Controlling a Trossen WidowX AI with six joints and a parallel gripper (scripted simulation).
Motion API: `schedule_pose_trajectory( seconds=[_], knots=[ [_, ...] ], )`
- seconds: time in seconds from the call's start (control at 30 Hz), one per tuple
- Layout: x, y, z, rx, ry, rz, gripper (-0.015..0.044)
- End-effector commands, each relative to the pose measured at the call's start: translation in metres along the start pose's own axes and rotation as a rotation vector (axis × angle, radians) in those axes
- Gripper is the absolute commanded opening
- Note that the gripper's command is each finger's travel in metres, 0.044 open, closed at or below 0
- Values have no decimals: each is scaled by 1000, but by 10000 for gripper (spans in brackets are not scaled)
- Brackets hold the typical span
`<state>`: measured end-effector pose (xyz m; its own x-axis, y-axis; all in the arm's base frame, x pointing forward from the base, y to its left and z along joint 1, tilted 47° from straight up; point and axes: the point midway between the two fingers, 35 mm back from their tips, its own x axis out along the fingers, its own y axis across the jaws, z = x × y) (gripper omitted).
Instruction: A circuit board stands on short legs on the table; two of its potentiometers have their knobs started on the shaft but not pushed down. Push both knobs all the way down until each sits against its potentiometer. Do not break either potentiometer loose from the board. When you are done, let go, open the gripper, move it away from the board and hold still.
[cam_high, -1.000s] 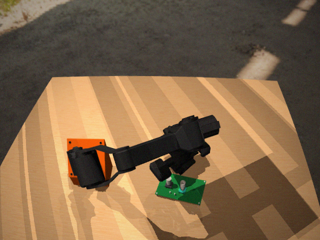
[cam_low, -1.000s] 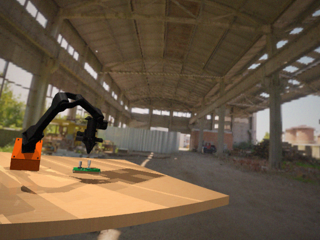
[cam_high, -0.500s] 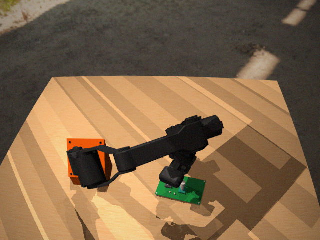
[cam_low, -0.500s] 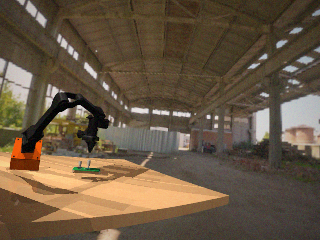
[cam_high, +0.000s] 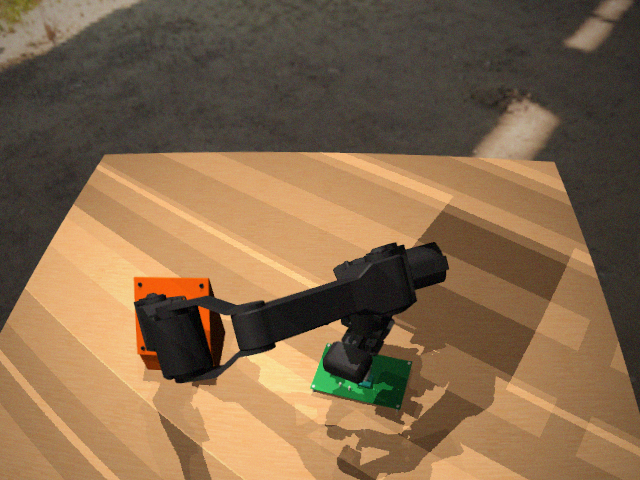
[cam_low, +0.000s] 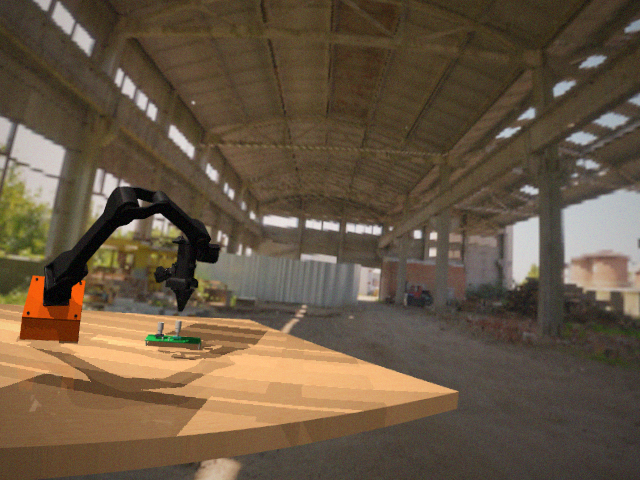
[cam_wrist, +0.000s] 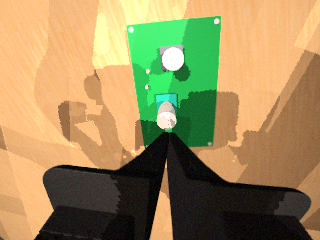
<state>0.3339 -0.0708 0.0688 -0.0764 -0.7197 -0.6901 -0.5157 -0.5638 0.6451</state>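
The green circuit board (cam_high: 391, 388) (cam_low: 194, 341) (cam_wrist: 200, 75) stands on short legs on the table. A light knob (cam_low: 178, 326) (cam_wrist: 166, 119) stands upright over the teal potentiometer (cam_wrist: 166, 98) (cam_high: 365, 383). A second light knob (cam_low: 160, 327) (cam_wrist: 173, 59) stands over the dark grey potentiometer (cam_wrist: 164, 49); the arm hides it in the top view. How far each knob is from its potentiometer is too small to tell. My gripper (cam_low: 181, 310) (cam_wrist: 167, 137) is shut and empty, pointing down above the board, a little above the knob on the teal potentiometer, not touching it.
The orange arm base (cam_high: 173, 285) (cam_low: 50, 328) stands on the wooden table (cam_high: 248, 206) (cam_low: 310, 392), left of the board. Two small light pins (cam_wrist: 147, 71) (cam_wrist: 147, 87) stand on the board beside the potentiometers. Shadows of the arm fall across board and table.
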Motion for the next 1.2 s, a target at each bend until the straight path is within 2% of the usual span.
schedule_pose_trajectory(
  seconds=[0.0, 0.4, 1.17],
  knots=[
    [5, 1, 1, -7, 1, 8, 0],
    [23, 1, 1, -7, 2, 8, 0],
    [25, 2, 1, -7, 2, 8, 0]
  ],
)
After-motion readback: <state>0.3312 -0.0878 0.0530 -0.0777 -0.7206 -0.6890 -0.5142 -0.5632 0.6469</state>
